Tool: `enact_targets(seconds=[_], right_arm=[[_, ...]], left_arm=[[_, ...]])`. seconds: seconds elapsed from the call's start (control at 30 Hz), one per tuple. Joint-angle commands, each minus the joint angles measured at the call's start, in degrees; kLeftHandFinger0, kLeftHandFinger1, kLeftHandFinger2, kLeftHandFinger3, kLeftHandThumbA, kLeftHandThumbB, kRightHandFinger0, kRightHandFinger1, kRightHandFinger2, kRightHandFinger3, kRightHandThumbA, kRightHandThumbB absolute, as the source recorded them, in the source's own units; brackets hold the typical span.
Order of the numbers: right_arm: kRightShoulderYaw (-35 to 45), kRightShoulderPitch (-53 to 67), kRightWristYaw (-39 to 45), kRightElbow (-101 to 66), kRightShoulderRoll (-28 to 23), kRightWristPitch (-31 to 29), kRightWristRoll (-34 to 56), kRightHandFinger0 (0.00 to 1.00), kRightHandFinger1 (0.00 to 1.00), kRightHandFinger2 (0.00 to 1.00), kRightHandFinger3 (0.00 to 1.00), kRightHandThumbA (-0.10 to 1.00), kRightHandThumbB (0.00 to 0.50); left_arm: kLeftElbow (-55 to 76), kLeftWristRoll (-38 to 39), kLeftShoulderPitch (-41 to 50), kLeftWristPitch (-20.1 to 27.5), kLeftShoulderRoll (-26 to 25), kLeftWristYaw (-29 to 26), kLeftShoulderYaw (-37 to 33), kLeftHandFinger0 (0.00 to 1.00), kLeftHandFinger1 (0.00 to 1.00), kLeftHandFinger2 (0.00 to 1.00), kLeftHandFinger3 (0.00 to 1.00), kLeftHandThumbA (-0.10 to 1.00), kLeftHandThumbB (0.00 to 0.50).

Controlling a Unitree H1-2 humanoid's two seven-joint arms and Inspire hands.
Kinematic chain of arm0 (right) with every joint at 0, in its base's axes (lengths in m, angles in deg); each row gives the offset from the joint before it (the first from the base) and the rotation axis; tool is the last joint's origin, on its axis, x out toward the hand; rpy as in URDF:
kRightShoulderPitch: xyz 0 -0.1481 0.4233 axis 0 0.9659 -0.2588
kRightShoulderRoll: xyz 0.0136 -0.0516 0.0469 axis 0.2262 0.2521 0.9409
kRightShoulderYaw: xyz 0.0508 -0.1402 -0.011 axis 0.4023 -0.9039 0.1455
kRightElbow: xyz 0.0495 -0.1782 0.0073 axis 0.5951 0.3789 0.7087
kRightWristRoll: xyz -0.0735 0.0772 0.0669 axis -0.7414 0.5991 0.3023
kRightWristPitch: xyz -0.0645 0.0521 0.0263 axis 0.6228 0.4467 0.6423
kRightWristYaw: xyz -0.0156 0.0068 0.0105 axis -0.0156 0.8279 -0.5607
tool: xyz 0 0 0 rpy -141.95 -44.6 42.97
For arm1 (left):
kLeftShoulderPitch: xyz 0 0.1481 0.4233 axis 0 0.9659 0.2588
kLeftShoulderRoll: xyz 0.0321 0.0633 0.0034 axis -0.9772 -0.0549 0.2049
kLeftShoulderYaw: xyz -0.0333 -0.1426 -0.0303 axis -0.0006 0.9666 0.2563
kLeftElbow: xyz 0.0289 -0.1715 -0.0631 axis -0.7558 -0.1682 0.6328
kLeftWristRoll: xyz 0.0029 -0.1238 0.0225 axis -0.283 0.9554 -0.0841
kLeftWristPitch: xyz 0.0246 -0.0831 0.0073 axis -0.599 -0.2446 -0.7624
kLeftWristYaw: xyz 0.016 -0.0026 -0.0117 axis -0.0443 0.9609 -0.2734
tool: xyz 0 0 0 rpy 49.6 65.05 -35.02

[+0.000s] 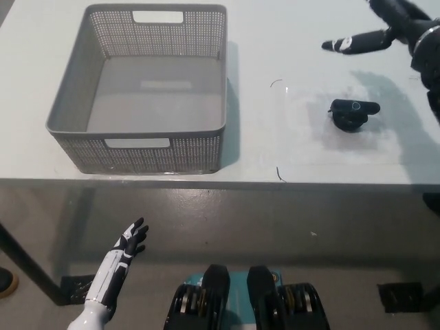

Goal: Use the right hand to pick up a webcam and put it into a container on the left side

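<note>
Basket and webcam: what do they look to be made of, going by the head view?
The basket looks like moulded grey plastic, matte: its walls are a fine regular perforated mesh with cut-out handle slots. The webcam looks like black hard plastic, slightly glossy, with a small ring catching light on top. Too small to tell more.

On the worktop point(275, 27) we have the basket point(137, 148) on the left and the webcam point(352, 113) well apart from it on the right, nearer the front edge than the back. Our right hand point(388, 27) hangs above the worktop behind the webcam, fingers point(357, 43) spread, touching nothing. Our left hand point(127, 246) rests below and before the worktop's front edge, under the basket's side, fingers apart.
</note>
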Motion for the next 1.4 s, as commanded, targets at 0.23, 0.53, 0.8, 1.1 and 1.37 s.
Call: enact_targets(seconds=[0.23, 0.53, 0.8, 1.1, 1.37], right_arm=[[0.10, -2.67, 1.45, 4.32, 0.37, -1.08, -0.01, 1.00, 1.00, 1.00, 1.00, 0.86, 0.500], [-0.36, -1.35, -0.67, 10.18, 2.70, -2.95, -0.13, 1.00, 1.00, 1.00, 1.00, 0.80, 0.500], [-1.06, -0.97, -2.23, 18.01, 3.89, -7.02, -0.42, 1.00, 1.00, 1.00, 1.00, 0.85, 0.495], [-2.39, -0.09, -4.82, 26.33, 6.46, -10.77, -0.76, 1.00, 1.00, 1.00, 1.00, 0.83, 0.500], [-1.94, 1.11, -6.90, 34.25, 8.51, -13.58, 0.77, 1.00, 1.00, 1.00, 1.00, 0.79, 0.492]], left_arm=[[1.56, 0.30, -0.81, 1.29, -0.69, 0.61, 0.43, 1.00, 1.00, 1.00, 1.00, 1.00, 0.182], [2.04, 0.25, -0.78, 1.12, -0.73, 0.73, 0.38, 1.00, 1.00, 1.00, 1.00, 1.00, 0.177], [1.55, 0.42, -1.15, 1.25, -0.67, 0.81, 0.41, 1.00, 1.00, 1.00, 1.00, 1.00, 0.175], [1.87, 0.91, -1.37, 1.05, -0.58, 0.99, 0.63, 1.00, 1.00, 1.00, 1.00, 1.00, 0.181], [1.41, 1.08, -1.98, 1.41, -0.81, 1.31, 0.79, 1.00, 1.00, 1.00, 1.00, 1.00, 0.171]])
